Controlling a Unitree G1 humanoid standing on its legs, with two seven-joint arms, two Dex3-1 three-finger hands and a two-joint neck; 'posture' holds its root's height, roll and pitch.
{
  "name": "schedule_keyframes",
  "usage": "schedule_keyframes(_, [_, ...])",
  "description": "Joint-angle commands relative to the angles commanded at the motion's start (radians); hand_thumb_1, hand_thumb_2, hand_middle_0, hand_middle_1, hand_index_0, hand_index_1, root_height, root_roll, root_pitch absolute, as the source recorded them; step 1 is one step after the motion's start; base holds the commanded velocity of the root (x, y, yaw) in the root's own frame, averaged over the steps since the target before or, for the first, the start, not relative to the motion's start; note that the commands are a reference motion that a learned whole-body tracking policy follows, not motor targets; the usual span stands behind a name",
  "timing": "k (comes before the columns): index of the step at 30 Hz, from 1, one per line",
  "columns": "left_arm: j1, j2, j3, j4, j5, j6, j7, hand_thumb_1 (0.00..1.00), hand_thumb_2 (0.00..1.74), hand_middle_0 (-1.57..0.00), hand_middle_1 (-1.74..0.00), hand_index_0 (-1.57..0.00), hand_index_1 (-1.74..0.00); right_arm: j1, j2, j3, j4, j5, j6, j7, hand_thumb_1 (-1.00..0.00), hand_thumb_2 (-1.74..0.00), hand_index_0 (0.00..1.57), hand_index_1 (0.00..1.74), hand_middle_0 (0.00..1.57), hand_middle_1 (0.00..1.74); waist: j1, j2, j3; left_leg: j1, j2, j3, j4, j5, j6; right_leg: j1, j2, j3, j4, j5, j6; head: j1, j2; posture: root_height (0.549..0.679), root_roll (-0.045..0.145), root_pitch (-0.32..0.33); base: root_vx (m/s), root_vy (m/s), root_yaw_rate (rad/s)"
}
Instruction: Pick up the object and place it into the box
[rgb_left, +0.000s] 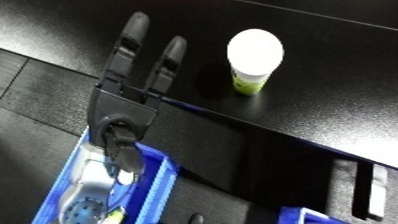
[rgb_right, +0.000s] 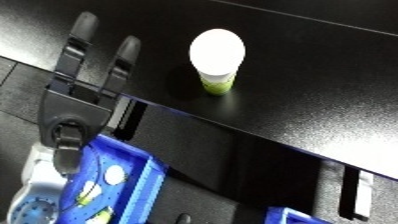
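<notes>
A small bottle (rgb_left: 252, 60) with a round white cap and a yellow-green body stands upright on the black table (rgb_left: 320, 100). My left hand (rgb_left: 123, 106) reaches over the table's near edge to the left of the bottle. Its black fingers (rgb_left: 133, 37) are straight and point away from me, a short gap apart from the bottle and holding nothing. The thumb (rgb_left: 124, 150) hangs down over the blue bin (rgb_left: 162, 181), which sits below the table edge at the lower left. My right hand does not show.
The bin holds several small white and yellow-green items (rgb_right: 114, 174). My white forearm (rgb_right: 35, 175) covers the bin's left side. A second blue bin's corner (rgb_left: 306, 216) peeks in at the bottom right. A pale upright bar (rgb_right: 355, 192) stands under the table at the right.
</notes>
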Motion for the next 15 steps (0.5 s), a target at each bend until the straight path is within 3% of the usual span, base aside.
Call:
schedule_keyframes(3, [-0.018,0.037,0.0,0.018,0.245,-0.017,0.134,0.0,0.0,0.0,0.0,0.0,0.0,-0.002,-0.004,0.007,-0.008,-0.001,0.006,-0.003,0.0,0.0,0.0,0.0,0.0,0.0,-0.008,0.005,0.003,-0.004,0.001,0.004,0.004,0.001,0.0007,-0.007,-0.0002,0.004,0.009,-0.001,-0.0011,-0.002,0.005,0.636,0.028,-0.081,0.008,0.014,-0.046])
schedule_keyframes(6, [-0.039,0.064,-0.011,0.049,0.392,0.023,0.229,0.0,0.0,0.0,0.0,0.0,0.0,-0.009,-0.01,0.015,-0.009,0.001,0.012,-0.004,0.0,0.0,0.0,0.0,0.0,0.0,-0.017,0.009,0.003,-0.01,0.002,0.007,0.012,0.0,0.0019,-0.016,0.0008,0.009,0.015,-0.001,-0.0018,-0.013,0.009,0.635,0.029,-0.081,0.004,0.01,-0.058])
schedule_keyframes(15, [-0.126,0.134,-0.086,0.185,0.532,0.092,0.359,0.0,0.0,0.0,0.0,0.0,0.0,-0.031,-0.038,0.031,-0.001,0.008,0.025,0.013,0.0,0.0,0.0,0.0,0.0,0.0,-0.057,0.019,0.005,-0.022,0.016,0.029,0.032,-0.001,0.0039,-0.038,0.0094,0.031,0.027,0.0,-0.0036,-0.055,0.026,0.634,0.03,-0.081,0.01,0.016,-0.094])
